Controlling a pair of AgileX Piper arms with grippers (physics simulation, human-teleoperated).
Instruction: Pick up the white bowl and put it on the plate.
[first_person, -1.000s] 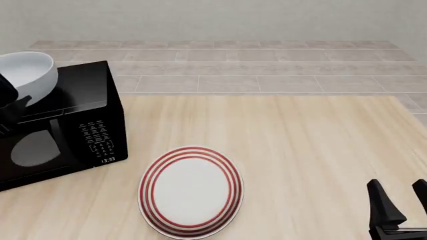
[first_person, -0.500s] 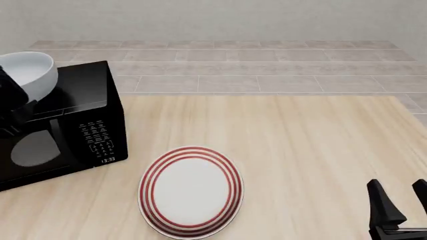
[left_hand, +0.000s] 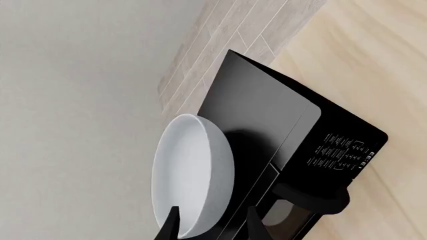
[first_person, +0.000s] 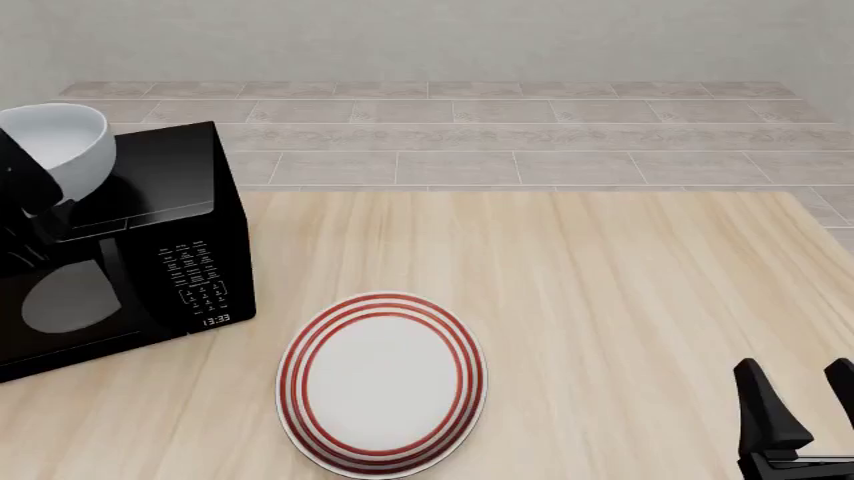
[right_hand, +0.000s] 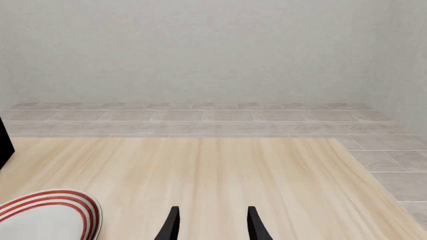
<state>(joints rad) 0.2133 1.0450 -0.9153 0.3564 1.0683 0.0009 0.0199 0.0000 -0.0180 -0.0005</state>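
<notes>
The white bowl (first_person: 64, 145) sits upright on the left end of the black microwave's top, with my left gripper open at its rim. In the left wrist view the bowl (left_hand: 193, 170) looks tilted, its lower rim between the fingers of the left gripper (left_hand: 212, 227). The red-ringed plate (first_person: 382, 382) lies flat on the table near the front, to the right of the microwave; its edge shows in the right wrist view (right_hand: 47, 215). My right gripper (first_person: 795, 370) is open and empty at the front right, well away from the plate.
A black microwave (first_person: 147, 260) stands at the table's left side, its door and keypad facing front; it also shows in the left wrist view (left_hand: 267, 115). The wooden table (first_person: 601, 300) ends at a tiled floor and grey wall behind.
The left gripper has shifted slightly to the right over the microwave. The right arm and the plate have not moved.
</notes>
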